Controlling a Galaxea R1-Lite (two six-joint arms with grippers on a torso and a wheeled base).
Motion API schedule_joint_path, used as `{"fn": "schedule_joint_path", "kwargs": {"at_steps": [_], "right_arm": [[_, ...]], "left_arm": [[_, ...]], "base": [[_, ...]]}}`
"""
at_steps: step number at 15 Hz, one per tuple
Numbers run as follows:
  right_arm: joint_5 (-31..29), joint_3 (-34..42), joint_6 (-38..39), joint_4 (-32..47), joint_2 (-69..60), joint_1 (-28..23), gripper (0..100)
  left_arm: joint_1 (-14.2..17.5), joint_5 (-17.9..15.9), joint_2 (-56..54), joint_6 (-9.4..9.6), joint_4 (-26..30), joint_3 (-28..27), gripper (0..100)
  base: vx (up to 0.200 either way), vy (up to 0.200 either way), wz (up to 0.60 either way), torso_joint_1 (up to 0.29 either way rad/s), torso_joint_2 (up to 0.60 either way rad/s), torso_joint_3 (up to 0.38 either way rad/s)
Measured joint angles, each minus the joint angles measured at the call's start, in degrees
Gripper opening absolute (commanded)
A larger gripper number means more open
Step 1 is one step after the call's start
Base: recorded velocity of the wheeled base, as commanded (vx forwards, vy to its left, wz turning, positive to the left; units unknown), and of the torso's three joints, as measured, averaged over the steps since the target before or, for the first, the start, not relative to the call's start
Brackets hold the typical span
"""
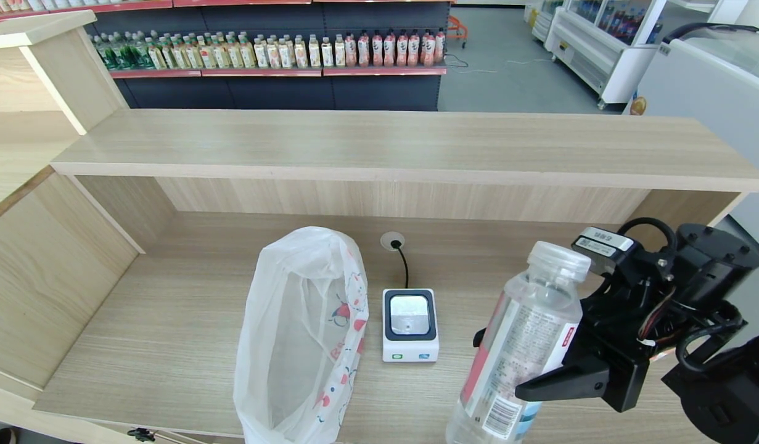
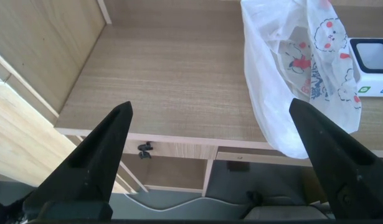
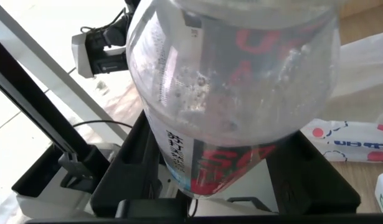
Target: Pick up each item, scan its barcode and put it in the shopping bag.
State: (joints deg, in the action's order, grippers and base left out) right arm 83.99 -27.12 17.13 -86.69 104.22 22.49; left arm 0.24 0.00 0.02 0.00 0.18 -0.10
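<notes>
Right gripper [image 1: 508,364] clamped tight on the clear bottle [image 1: 527,308], cap up, over the worktop's [image 1: 169,320] near right edge (barcode low on the label, facing the near side). Scanner [image 1: 410,324] mid-worktop, just beside the open shopping bag [image 1: 299,333] at the near edge. Left gripper [image 2: 211,109] spread wide, empty, above the near left edge.

the shopping bag [image 1: 302,333] is standing on the desk [image 1: 169,333] just left of the scanner [image 1: 410,320]; the bottle [image 1: 521,333] is hanging to the scanner's right.
</notes>
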Motion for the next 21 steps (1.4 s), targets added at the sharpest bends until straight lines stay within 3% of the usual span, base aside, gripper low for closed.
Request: {"fn": "schedule_joint_path", "kwargs": {"at_steps": [4,7,10,12,14,17,18,21], "right_arm": [[-0.1,0.1,0.0,0.8,-0.1,0.2,0],[-0.6,-0.3,-1.5,11.7,-4.4,-1.7,0],[-3.9,-0.7,-3.0,22.9,-12.8,-9.1,0],[-12.6,0.2,-4.5,34.7,-19.6,-13.9,0],[-28.3,0.6,-9.3,47.3,-25.9,-16.5,0],[-36.0,1.1,-12.7,57.2,-33.5,-19.2,0],[-37.8,1.1,-11.6,57.7,-35.0,-19.7,0],[-46.3,0.2,2.5,59.0,-38.2,-19.7,0]], "left_arm": [[0.0,0.0,0.0,0.00,0.0,0.0,100],[0.0,0.0,0.0,0.00,0.0,0.0,100],[0.0,0.0,0.0,0.00,0.0,0.0,100],[0.0,0.0,0.0,0.00,0.0,0.0,100],[0.0,0.0,0.0,0.00,0.0,0.0,100],[0.0,0.0,0.0,0.00,0.0,0.0,100],[0.0,0.0,0.0,0.00,0.0,0.0,100],[0.0,0.0,0.0,0.00,0.0,0.0,100]], "base": [[0.000,0.000,0.00,0.000,0.00,0.000],[0.000,0.000,0.00,0.000,0.00,0.000],[0.000,0.000,0.00,0.000,0.00,0.000],[0.000,0.000,0.00,0.000,0.00,0.000],[0.000,0.000,0.00,0.000,0.00,0.000],[0.000,0.000,0.00,0.000,0.00,0.000],[0.000,0.000,0.00,0.000,0.00,0.000],[0.000,0.000,0.00,0.000,0.00,0.000]]}}
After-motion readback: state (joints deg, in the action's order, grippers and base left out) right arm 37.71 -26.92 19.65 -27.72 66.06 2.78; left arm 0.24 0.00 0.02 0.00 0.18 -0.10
